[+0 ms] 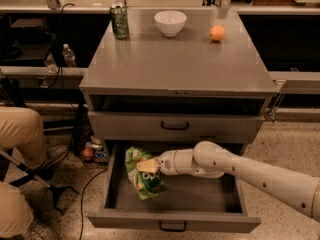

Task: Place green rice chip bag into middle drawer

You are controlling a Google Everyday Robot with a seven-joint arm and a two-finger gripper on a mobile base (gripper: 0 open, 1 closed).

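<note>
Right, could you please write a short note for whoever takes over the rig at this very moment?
Pincer: down inside the open middle drawer, right at the green rice chip bag; whether it grips the bag cannot be told.
Bag: inside the drawer's left part, tilted; unclear whether it rests on the drawer floor.
Done: the drawer is open and the bag is within its walls.
Left: make sure the bag is let go and lying in the drawer, then draw the arm out.
On the cabinet top: green can, white bowl, orange.
</note>
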